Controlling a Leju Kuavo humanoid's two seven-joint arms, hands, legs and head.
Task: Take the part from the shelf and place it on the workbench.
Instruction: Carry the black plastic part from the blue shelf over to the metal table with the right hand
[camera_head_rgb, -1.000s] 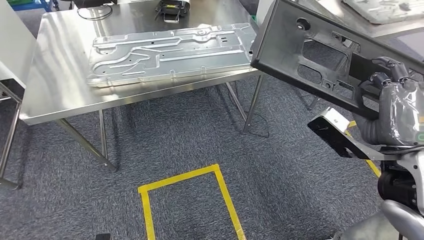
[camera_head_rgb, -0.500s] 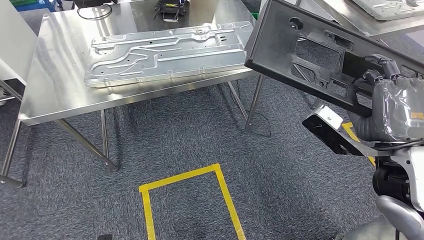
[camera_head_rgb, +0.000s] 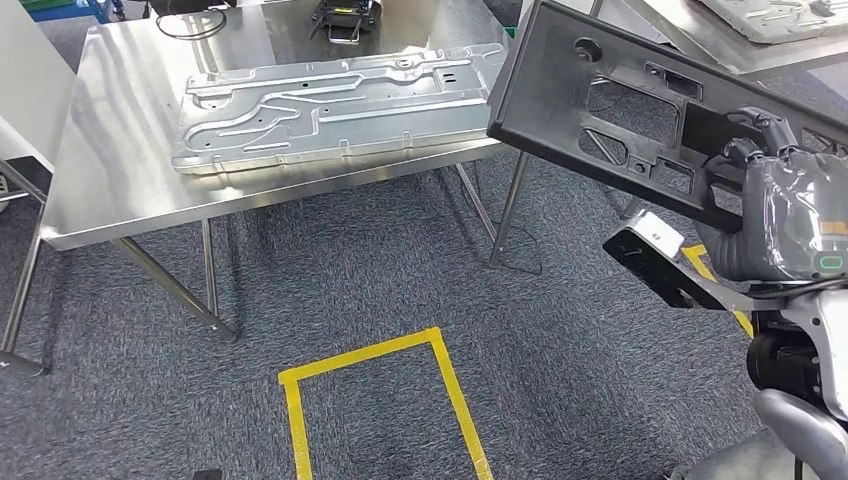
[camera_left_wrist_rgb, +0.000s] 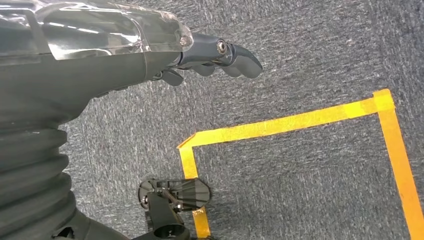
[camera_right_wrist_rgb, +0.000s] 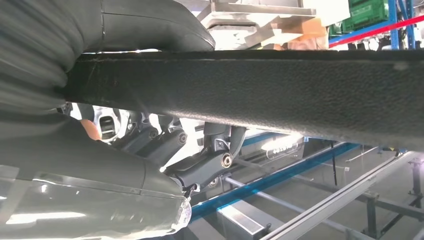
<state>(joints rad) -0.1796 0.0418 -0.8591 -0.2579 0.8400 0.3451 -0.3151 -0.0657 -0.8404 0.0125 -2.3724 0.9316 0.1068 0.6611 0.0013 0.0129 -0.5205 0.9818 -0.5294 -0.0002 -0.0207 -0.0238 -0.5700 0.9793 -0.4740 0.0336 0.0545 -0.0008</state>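
A large black panel part (camera_head_rgb: 600, 100) with several cut-outs hangs tilted in the air on the right, gripped by my right hand (camera_head_rgb: 775, 190) along its lower edge. Its left end overlaps the near right corner of the steel workbench (camera_head_rgb: 120, 150). In the right wrist view the part's black edge (camera_right_wrist_rgb: 275, 90) runs across the picture, with the fingers (camera_right_wrist_rgb: 200, 160) curled behind it. My left hand (camera_left_wrist_rgb: 215, 57) hangs over the grey carpet with its fingers stretched out and nothing in it.
A silver stamped metal plate (camera_head_rgb: 340, 100) lies across the workbench, with a black device (camera_head_rgb: 345, 15) and a cable loop (camera_head_rgb: 190, 20) behind it. A second steel table (camera_head_rgb: 720, 45) stands at the back right. A yellow tape square (camera_head_rgb: 370, 400) marks the carpet.
My right hand and the black part have edged a little up and left toward the workbench. The whole view has shifted slightly.
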